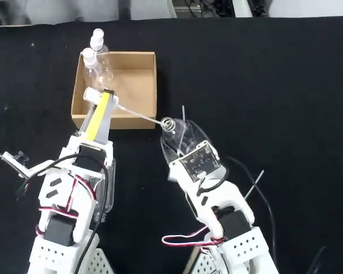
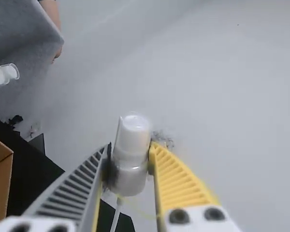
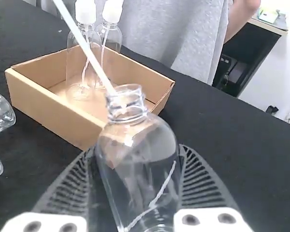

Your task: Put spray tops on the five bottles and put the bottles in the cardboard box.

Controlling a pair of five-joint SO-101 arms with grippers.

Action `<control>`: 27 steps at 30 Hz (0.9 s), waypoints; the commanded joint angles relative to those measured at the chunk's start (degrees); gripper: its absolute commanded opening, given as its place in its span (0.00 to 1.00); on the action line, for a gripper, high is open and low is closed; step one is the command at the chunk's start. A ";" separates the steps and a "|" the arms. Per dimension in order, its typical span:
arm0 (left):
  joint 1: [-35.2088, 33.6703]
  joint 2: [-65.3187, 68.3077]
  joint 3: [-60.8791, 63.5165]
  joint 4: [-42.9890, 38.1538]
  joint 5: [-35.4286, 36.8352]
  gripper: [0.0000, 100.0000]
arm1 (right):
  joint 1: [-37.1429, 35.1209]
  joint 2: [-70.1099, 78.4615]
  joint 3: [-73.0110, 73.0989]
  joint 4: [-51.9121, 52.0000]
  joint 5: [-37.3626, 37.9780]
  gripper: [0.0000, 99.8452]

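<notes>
If tube [image 3: 87,53] misses the bottle [image 3: 135,145], top [image 2: 131,140] won't fit; L gripper [image 2: 129,155] pinches top tight, R gripper [image 3: 136,153] hugs bottle.

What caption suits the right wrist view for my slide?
Right pincer grips an open clear bottle as a dip tube meets its neck; two topped bottles stand in the cardboard box behind.

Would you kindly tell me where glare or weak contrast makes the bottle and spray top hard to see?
High view: the clear bottle reads mostly as highlights on the black table. Left wrist view: the white spray top barely stands out from the pale wall. Right wrist view: bright glints streak the bottle's side.
</notes>
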 commanded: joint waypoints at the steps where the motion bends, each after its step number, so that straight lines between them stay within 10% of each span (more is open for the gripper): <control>1: 0.40 -0.35 -0.57 0.26 -0.79 0.03 | -0.79 -0.92 -0.57 -1.49 0.26 0.07; 27: 10.07 -0.35 5.05 -0.09 -9.58 0.03 | -3.69 -0.92 -0.04 -1.41 0.62 0.07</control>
